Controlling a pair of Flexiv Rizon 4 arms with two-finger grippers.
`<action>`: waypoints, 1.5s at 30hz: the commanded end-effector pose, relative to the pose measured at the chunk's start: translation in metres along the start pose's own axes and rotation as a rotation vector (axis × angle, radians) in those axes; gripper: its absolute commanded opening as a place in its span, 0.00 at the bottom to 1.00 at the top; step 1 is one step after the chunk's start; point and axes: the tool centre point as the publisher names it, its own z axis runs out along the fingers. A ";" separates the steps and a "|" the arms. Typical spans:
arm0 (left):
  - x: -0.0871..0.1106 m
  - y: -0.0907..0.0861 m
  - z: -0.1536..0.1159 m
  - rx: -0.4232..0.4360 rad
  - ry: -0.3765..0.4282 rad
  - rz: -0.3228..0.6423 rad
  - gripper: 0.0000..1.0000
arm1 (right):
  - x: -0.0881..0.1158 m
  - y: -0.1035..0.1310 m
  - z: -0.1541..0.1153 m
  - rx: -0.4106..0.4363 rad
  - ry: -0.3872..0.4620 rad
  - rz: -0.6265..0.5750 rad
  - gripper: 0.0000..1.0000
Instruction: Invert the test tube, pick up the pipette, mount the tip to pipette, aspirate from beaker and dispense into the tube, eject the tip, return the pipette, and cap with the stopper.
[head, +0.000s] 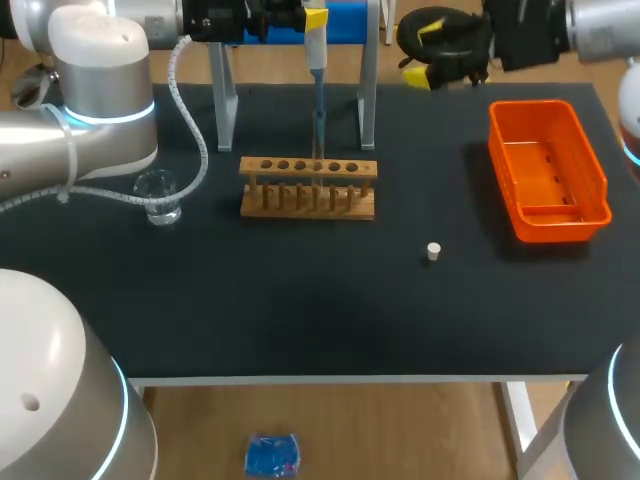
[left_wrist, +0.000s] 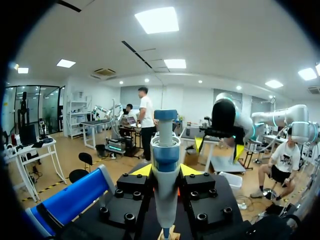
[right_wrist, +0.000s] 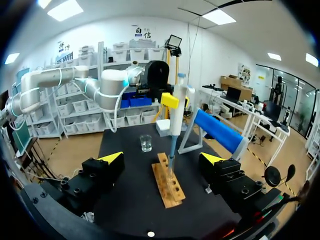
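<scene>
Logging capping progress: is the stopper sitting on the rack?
No, the stopper lies on the bare table, apart from the rack.

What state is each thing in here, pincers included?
left pincer: shut on pipette.
right pincer: open, empty.
pipette: upright, lower end at the rack.
beaker: upright on table.
stopper: loose on table, capping nothing.
orange basket: upright.

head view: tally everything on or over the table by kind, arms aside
beaker: 1
rack: 1
stopper: 1
orange bin: 1
stand: 1
pipette, in the left tool: 1
test tube: 1
total: 7
</scene>
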 end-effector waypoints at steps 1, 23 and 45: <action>0.000 -0.001 0.000 -0.002 -0.001 0.000 0.00 | -0.001 -0.034 0.016 -0.044 -0.026 0.001 1.00; 0.000 -0.001 0.000 -0.002 -0.001 0.000 0.00 | -0.009 -0.089 0.076 -0.092 0.035 0.019 1.00; 0.000 -0.001 0.000 -0.002 -0.001 0.000 0.00 | -0.004 -0.096 0.081 -0.082 0.063 0.018 1.00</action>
